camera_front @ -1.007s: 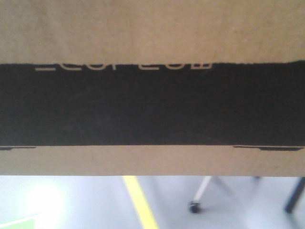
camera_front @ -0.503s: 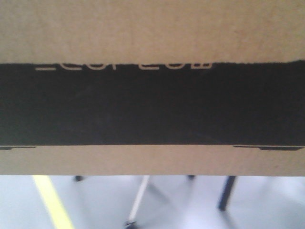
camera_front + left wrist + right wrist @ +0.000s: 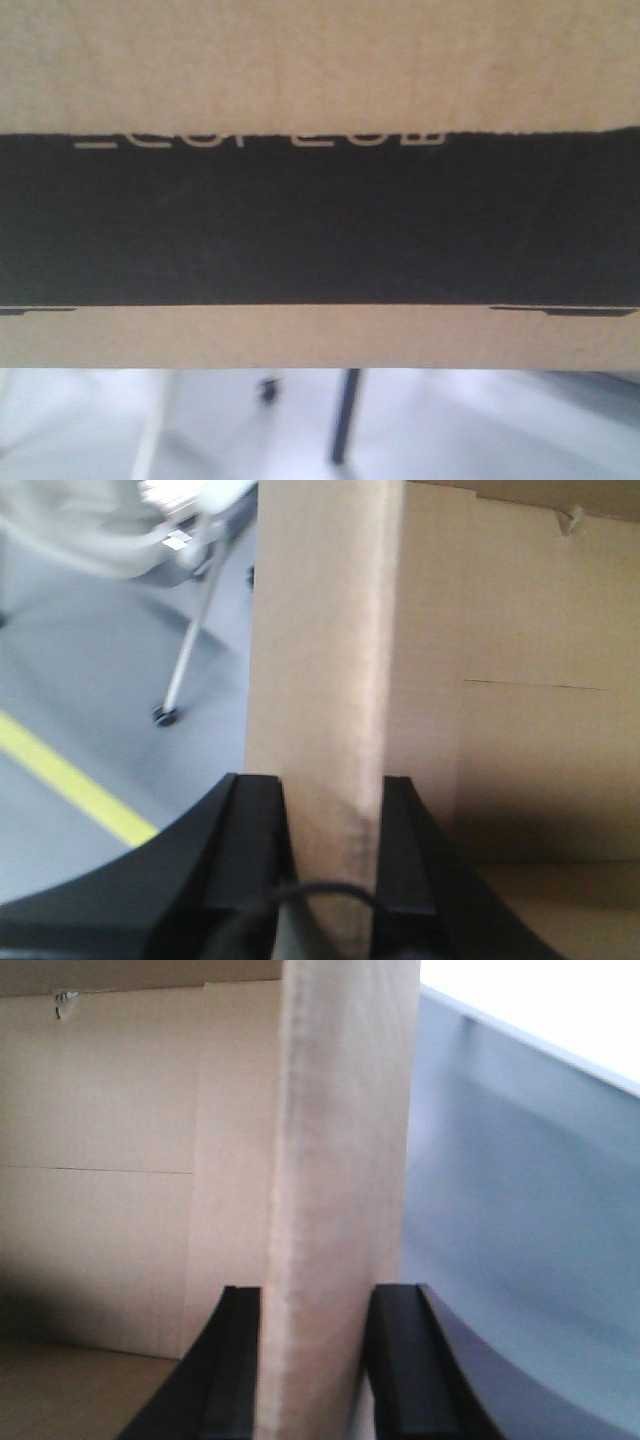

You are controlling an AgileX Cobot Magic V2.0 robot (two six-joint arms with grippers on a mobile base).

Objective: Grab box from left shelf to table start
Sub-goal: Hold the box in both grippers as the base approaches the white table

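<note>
Box: fills the upper three quarters of the front view, black panel facing the camera. It hangs clear of the blurred grey floor, which shows in the strip beneath. Neither shelf nor desk can be identified in any view.

Left gripper: pinches one side wall of the box, with one dark finger outside and the other inside. The wall sits deep between them.

Right gripper: clamps the opposite side wall the same way. The floor lies to the right of that wall and the box interior to the left.

Interior: what the wrist views show is bare cardboard. No contents are visible in that part.

Handling (judgement):
- Probably light for its size, since two edge pinches carry it.
- The walls are thin corrugated board, stiff along the plane but easy to bow or crush across it. A faint crease shows at the left pinch.
- The matte surface should give fair friction, so slip is less of a worry than a wall folding or tearing.

Hold (judgement):
- Opposite walls suit it, with the wall seated fully into the fingers.
- Keep both grippers level and evenly spaced, because twisting or spreading loads the walls.
- Set the box down flat on its base.
</note>
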